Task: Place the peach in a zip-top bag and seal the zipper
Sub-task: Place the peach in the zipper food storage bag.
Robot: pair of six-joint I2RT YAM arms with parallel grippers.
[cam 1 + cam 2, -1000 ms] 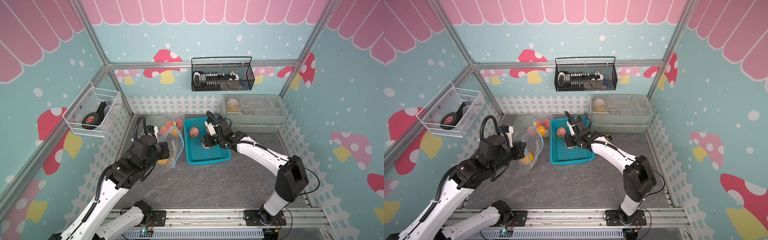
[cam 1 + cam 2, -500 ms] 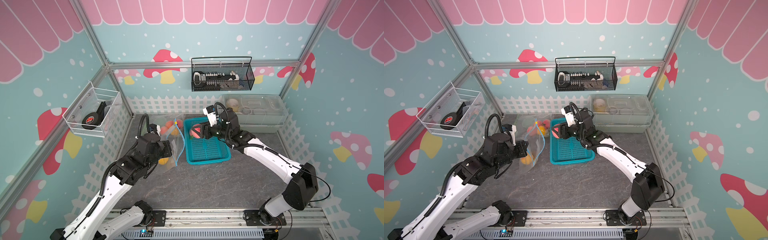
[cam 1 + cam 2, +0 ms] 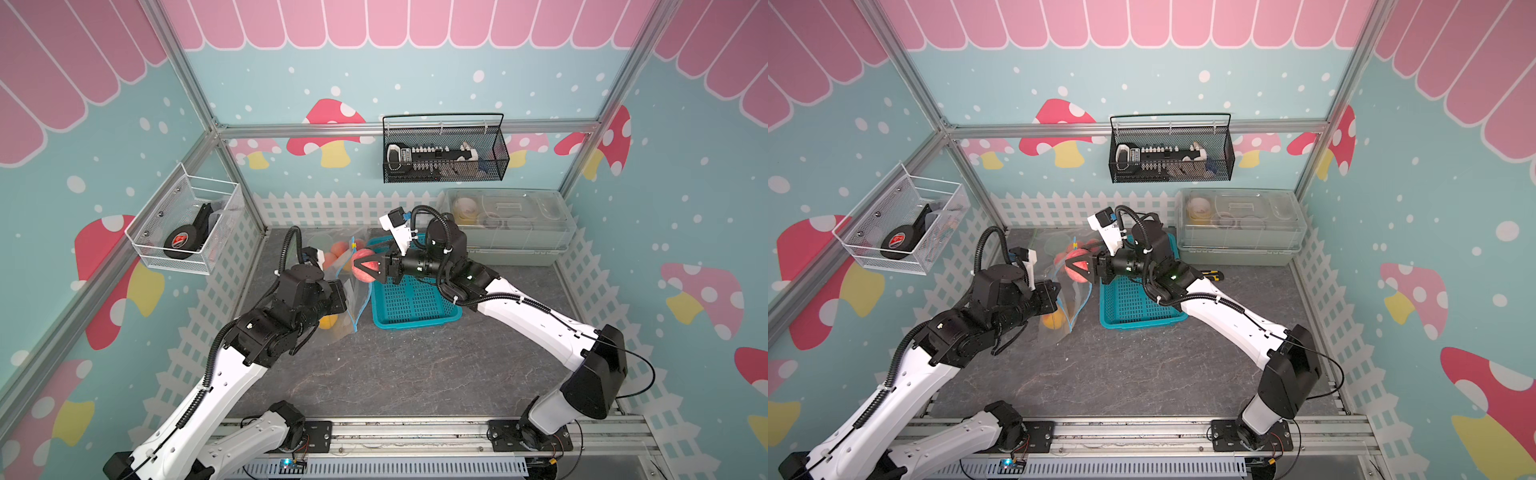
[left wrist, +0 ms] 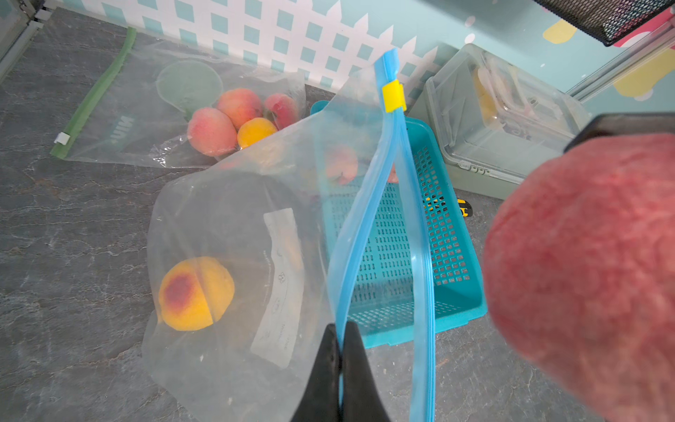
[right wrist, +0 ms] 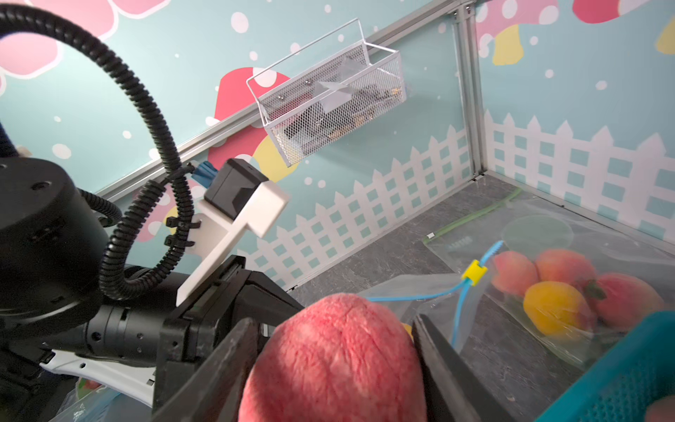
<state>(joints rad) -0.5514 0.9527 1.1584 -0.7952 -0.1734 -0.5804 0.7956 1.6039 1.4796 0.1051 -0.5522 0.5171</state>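
1. Blue dotted walls (image 3: 415,83) are standing all around, with pink waves (image 3: 374,25) running along the top
2. Red mushrooms (image 3: 329,120) are showing on the walls, and a little white fence (image 3: 324,208) is running along the bottom
3. A dark grey floor (image 3: 395,374) is lying in the middle
4. Silver bars (image 3: 540,125) are running along the wall edges
5. A black wire basket (image 3: 449,176) is hanging on the back wall, and a white wire basket (image 3: 174,259) is hanging on the side wall
6. A clear box (image 3: 519,245) is sitting by the back fence

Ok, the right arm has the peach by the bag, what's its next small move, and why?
Probably ease the peach sideways into the open mouth of the zip-top bag. The right gripper holds it beside the blue zipper, and the left gripper pinches one lip, so the mouth stands parted.
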